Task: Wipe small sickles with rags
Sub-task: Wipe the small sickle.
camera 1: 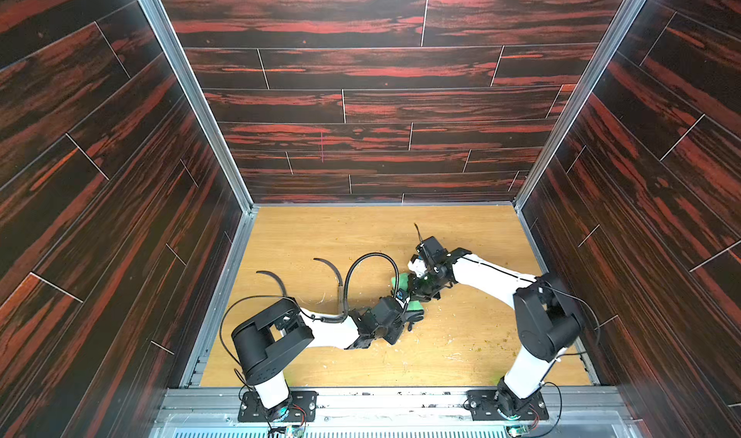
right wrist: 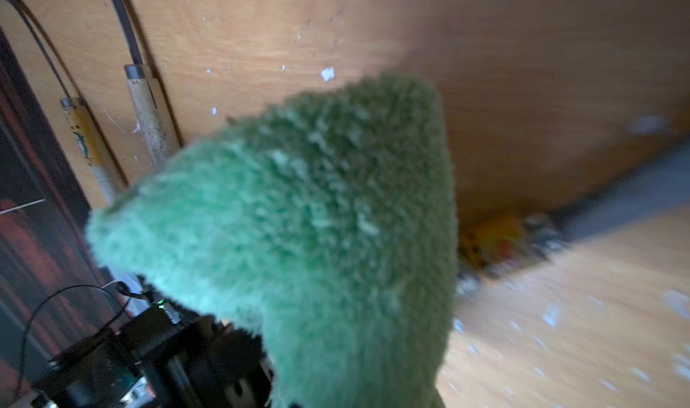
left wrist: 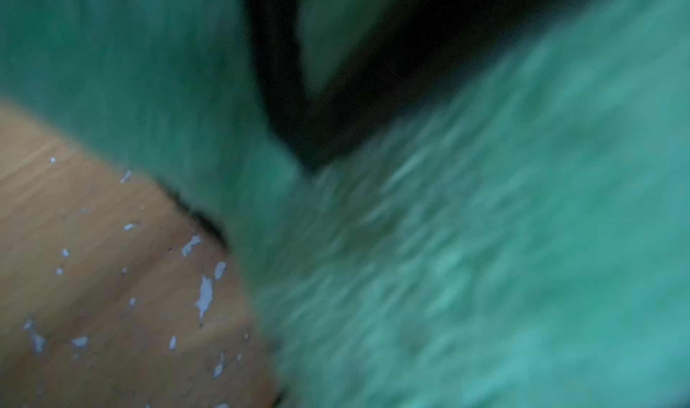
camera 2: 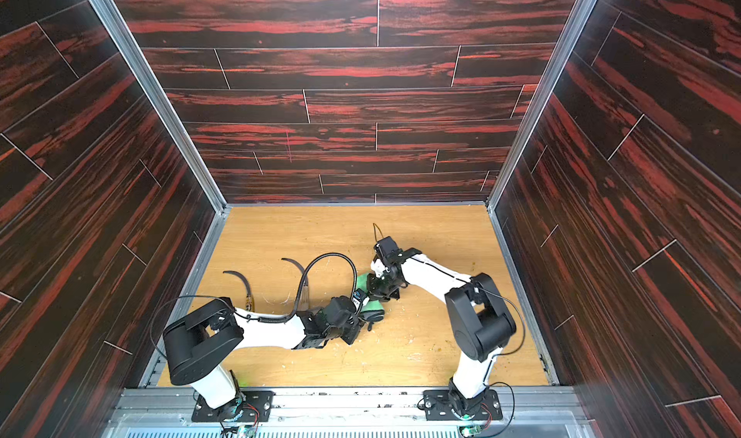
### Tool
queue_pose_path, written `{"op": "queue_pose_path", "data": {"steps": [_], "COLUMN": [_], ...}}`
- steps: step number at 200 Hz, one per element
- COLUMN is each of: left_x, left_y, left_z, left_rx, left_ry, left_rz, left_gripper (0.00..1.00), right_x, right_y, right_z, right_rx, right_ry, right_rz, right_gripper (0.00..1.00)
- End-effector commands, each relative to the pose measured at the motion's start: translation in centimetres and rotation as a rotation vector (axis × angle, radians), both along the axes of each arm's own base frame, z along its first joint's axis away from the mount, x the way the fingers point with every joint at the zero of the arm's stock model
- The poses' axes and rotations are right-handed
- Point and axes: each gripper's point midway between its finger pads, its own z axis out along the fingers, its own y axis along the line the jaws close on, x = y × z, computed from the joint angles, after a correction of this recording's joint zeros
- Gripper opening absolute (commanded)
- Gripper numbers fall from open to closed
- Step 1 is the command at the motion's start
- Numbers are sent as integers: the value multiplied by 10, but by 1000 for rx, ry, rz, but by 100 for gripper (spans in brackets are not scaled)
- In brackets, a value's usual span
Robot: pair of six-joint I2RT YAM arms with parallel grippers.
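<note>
Green fluffy rag (right wrist: 317, 219) bunches near the counter's (camera 1: 320, 235) middle, right tool (camera 1: 421, 289) apparently clamped on it, left tool (camera 1: 411, 319) closed beside it; two small sickles (camera 1: 339, 281) lie toward the left edge, so wiping well means pinching cloth round one blade, stroking away from its edge.

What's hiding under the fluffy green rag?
Beneath the green rag, the wooden table and a sickle show at its edges. The rag's own folds cover the middle, so I cannot tell whether anything is wrapped inside.

Speckled wooden tabletop (camera 1: 441, 235), dark panelled walls (camera 1: 361, 75)
</note>
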Motion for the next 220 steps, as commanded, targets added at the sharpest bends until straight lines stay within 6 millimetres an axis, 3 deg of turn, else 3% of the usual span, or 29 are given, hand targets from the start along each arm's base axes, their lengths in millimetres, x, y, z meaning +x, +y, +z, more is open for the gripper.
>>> {"op": "queue_pose_path", "data": {"steps": [1, 25, 42, 93, 117, 155, 192, 220], "left_x": [2, 3, 3, 5, 6, 8, 10, 12], "left_y": [7, 9, 11, 16, 18, 18, 17, 19], "left_z": [-2, -3, -6, -8, -8, -9, -10, -10], "left_rx": [18, 23, 26, 24, 19, 23, 29, 34], "left_ry": [-10, -10, -5, -2, -1, 1, 2, -7], "left_rz": [19, 34, 41, 71, 81, 86, 93, 105], "left_gripper": [0, 0, 0, 0, 0, 0, 0, 0], "right_x": [-10, -16, -11, 12, 26, 26, -2, -32], "right_y": [4, -4, -20, -64, -73, -62, -39, -16], "right_z": [-23, -34, -42, -56, -52, -41, -30, -32], "right_rx": [11, -29, -111, -206, -219, -207, -205, -168], "right_ry": [92, 103, 77, 51, 20, 2, -7, 24], "right_rz": [-35, -34, -37, -89, -99, -60, 6, 43], "right_gripper": [4, 3, 3, 2, 2, 1, 1, 1]}}
